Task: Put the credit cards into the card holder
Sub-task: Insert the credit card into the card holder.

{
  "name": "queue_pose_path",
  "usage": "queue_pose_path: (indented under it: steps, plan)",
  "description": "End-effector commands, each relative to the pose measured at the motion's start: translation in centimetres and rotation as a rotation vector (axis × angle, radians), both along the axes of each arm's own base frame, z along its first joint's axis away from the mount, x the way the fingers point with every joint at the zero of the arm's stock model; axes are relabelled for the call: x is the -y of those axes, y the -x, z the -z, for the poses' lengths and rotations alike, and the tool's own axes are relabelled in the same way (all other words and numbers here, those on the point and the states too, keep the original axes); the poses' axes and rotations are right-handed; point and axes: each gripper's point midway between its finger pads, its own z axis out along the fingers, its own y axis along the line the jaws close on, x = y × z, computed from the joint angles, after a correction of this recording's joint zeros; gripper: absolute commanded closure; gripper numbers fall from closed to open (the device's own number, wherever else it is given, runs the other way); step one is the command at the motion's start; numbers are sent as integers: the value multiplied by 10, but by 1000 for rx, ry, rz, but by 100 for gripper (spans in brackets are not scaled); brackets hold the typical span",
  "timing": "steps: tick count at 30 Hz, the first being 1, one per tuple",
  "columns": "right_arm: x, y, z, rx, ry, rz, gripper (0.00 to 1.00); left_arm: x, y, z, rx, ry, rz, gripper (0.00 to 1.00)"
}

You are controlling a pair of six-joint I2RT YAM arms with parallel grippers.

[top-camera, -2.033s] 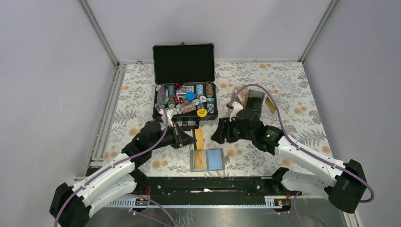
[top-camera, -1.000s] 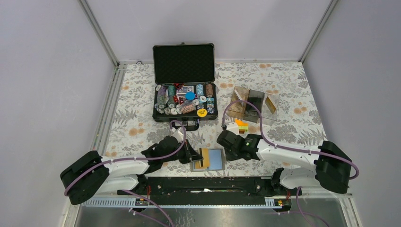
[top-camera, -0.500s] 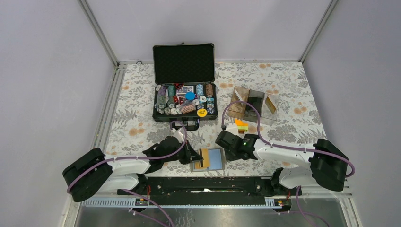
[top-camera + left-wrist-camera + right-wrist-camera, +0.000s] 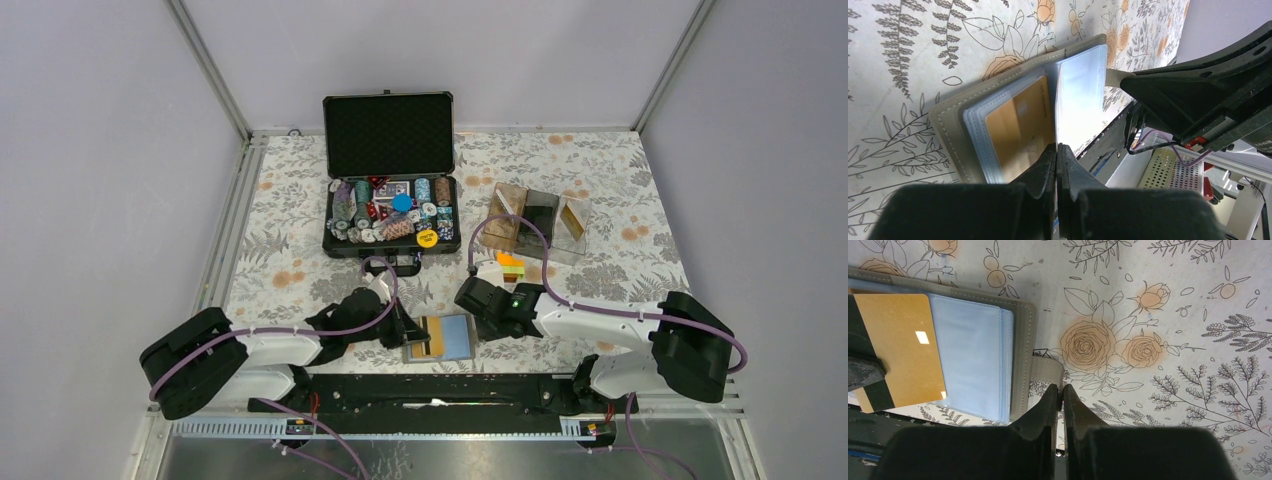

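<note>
**a card at the mouth of the holder**

we are in the insertion step. our left tool (image 4: 1056, 148) is pinched narrow on an orange-gold credit card (image 4: 898, 347), gripped at the edge with the black stripe. it holds the card low and nearly flat over the open card holder (image 4: 1023, 340), which lies spread on the floral worktop (image 4: 1158, 300) just in front of the arm bases. from the left wrist the card appears edge-on, its free edge reaching about to the fold between the two panels.

a gold face (image 4: 1015, 125) shows under the clear sleeves of the panel nearer the left arm. we take it for a card already seated, though it could be a reflection. the light blue panel (image 4: 973, 355) beside it looks bare.

our right tool (image 4: 1060, 390) has its jaws drawn together, tips at the holder's grey clasp tab (image 4: 1045, 371). we cannot tell whether it pinches the tab or only presses on it; we judge it is there to steady the holder.

the other credit cards (image 4: 510, 265), orange, yellow and green, lie in a small pile beyond the right arm, apart from the holder.

next, we judge, the card's free edge must find a sleeve opening and slide in square and flat. the left tool should let go only once the card is seated.
</note>
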Motion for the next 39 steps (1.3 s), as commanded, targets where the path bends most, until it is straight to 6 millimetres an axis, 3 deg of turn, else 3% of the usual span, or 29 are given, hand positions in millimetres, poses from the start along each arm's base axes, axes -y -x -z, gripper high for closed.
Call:
queue_pose_path:
  steps: [1,29,39]
  plan:
    - [-2,-4,-2,22,8,9,100,8,-2,-7,19,43,12,100]
    - [-4,-4,1,10,22,7,100,20,6,-1,-21,64,24,100]
    - [0,-3,3,11,38,10,100,6,2,-1,2,5,-20,100]
